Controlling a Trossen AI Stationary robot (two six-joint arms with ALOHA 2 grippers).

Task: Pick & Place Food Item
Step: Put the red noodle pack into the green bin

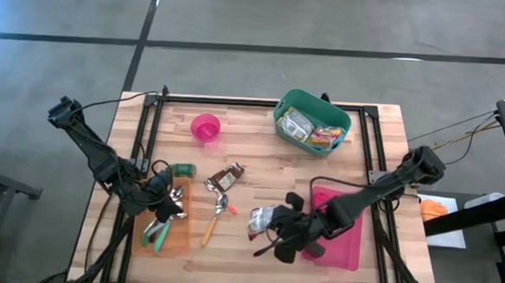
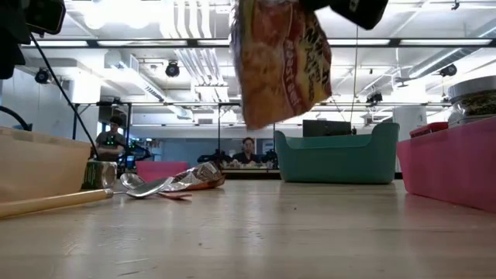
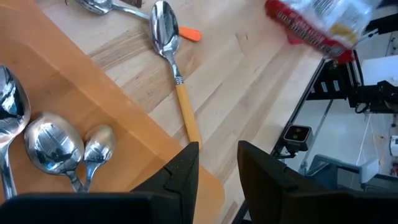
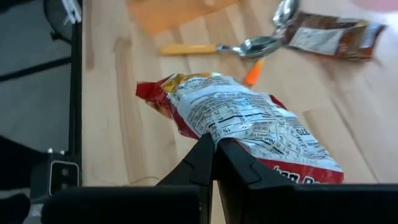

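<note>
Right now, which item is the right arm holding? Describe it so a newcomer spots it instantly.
Start at the pink tray on the table's right side. Just left of it, the right gripper is shut on a snack bag, lifted off the wood. Unlike the brown wrapper lying flat mid-table, it is crinkled silver with red edging.

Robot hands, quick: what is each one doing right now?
Left gripper: fingers a little apart, holding nothing, over the orange tray.
Right gripper: fingers shut on the snack bag, lifted off the table.
</note>
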